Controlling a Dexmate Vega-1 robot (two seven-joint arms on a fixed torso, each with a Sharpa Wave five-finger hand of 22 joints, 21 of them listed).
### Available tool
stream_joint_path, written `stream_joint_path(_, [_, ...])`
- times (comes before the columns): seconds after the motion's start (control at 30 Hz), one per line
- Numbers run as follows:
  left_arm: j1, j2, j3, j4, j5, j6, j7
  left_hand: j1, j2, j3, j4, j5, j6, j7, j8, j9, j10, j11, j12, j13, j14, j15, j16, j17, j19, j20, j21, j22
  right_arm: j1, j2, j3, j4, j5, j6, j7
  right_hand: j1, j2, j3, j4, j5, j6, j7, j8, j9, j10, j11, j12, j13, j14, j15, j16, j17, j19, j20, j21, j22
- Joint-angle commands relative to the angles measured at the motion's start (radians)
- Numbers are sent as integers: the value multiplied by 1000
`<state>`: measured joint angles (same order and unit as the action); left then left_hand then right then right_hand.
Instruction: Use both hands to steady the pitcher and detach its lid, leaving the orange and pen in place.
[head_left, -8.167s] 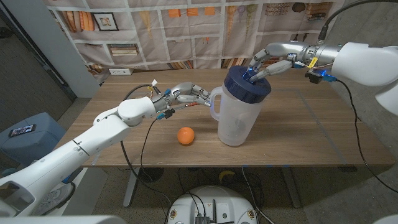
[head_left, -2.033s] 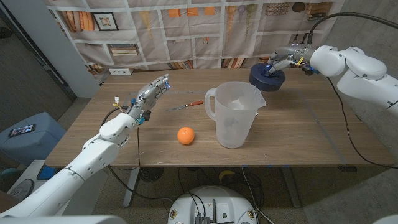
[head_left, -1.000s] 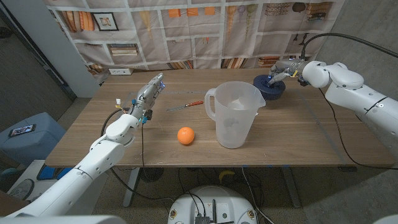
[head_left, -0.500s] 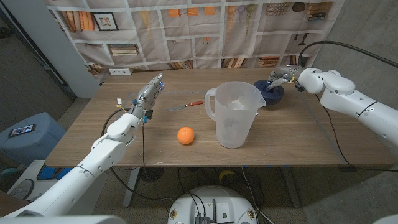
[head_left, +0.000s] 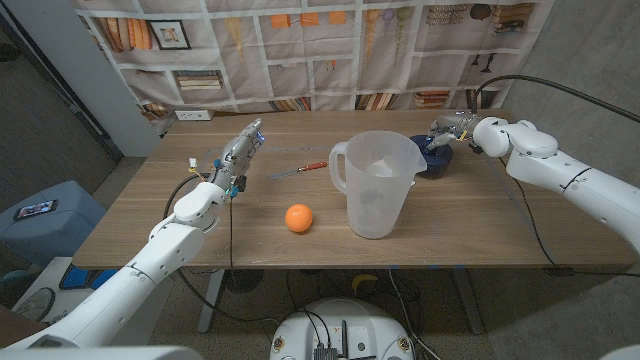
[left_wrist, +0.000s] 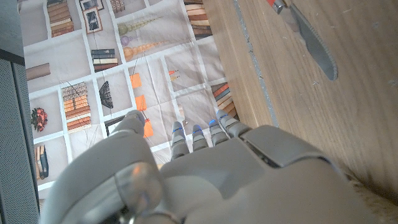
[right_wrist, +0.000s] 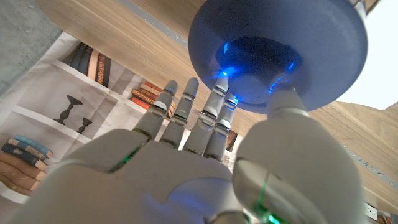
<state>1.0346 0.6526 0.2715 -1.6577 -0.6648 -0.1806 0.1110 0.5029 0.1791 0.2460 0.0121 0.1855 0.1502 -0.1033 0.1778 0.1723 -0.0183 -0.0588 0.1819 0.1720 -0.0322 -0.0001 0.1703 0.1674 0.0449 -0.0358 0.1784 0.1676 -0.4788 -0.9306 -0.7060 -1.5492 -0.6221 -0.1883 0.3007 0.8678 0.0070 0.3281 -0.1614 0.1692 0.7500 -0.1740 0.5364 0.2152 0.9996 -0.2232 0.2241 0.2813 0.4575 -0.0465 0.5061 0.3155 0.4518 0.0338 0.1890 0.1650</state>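
Down onto the table (head_left: 480, 215) with the dark blue lid (head_left: 432, 157), set near the far right edge, behind the pitcher's spout; half a second ago still a touch higher. Right hand (head_left: 447, 126) over the lid, fingers (right_wrist: 214, 98) pinching into its hollow centre, clear in the right wrist view. Left hand (head_left: 241, 148) raised over the far left side, fingers straight and together, holding nothing, moved away from the pitcher. Pitcher (head_left: 375, 183) upright and open mid-table. Orange (head_left: 298, 218) just left of it, knife (head_left: 299, 169) behind, both unmoved.
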Motion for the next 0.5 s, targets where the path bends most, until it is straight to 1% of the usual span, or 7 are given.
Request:
stream_joint_path(0.03, [0, -3, 1, 6, 3, -4, 7, -4, 3, 13, -3, 9, 18, -2, 10, 1, 3, -11, 6, 3, 0, 5, 6, 2, 3, -31, 5, 1, 7, 19, -28, 34, -18, 0, -14, 75, 59, 0, 2, 6, 49, -49, 6, 13, -5, 3, 5, 2, 13, -142, -4, 4, 7, 1, 3, 3])
stream_joint_path(0.13, [2, -4, 2, 6, 3, -3, 9, -4, 3, 15, -3, 9, 21, -2, 10, 1, 5, -10, 7, 3, 2, 6, 7, 2, 5, -31, 6, 1, 6, 20, -31, 34, -19, -1, -16, 74, 56, 0, 2, 6, 45, -49, 4, 13, -6, 3, 4, 3, 11, -141, -7, 3, 7, 0, 3, 3])
stream_joint_path(0.3, [3, -2, 1, 5, 0, 1, 8, -6, 4, 20, -5, 10, 28, -1, 11, 1, 8, -13, 9, 3, 4, 6, 7, 2, 8, -32, 8, 1, 4, 19, -34, 29, -19, -7, -11, 67, 34, -4, 0, 7, 9, -48, -10, 10, -25, 4, -3, 4, 7, -140, -21, -3, 5, 5, 1, 3])
stream_joint_path(0.37, [4, -3, 1, 5, -1, 0, 9, -6, 4, 21, -5, 10, 29, -1, 11, 1, 9, -13, 9, 3, 6, 6, 8, 2, 8, -32, 8, 1, 2, 18, -33, 23, -20, -15, -8, 63, 23, -8, 0, 8, -13, -48, -20, 8, -41, 5, -10, 2, 1, -139, -28, -5, 2, 10, 0, 4])
stream_joint_path(0.43, [4, -3, 1, 6, -1, 1, 9, -7, 4, 22, -5, 10, 31, -2, 11, 1, 10, -12, 9, 2, 7, 7, 8, 2, 9, -31, 8, 1, -1, 16, -33, 18, -19, -18, -7, 59, 15, -11, 1, 9, -21, -48, -24, 7, -49, 5, -12, 3, -4, -136, -32, -6, 2, 10, 0, 4])
stream_joint_path(0.5, [4, -2, 2, 5, -2, 3, 7, -7, 4, 24, -5, 10, 32, 0, 11, 1, 11, -12, 10, 2, 9, 7, 9, 2, 11, -30, 9, 1, -1, 14, -31, 17, -14, -11, -6, 48, 1, -17, 5, 12, -46, -48, -35, 5, -81, 6, -21, 3, -17, -133, -42, -6, -1, 17, -1, 4])
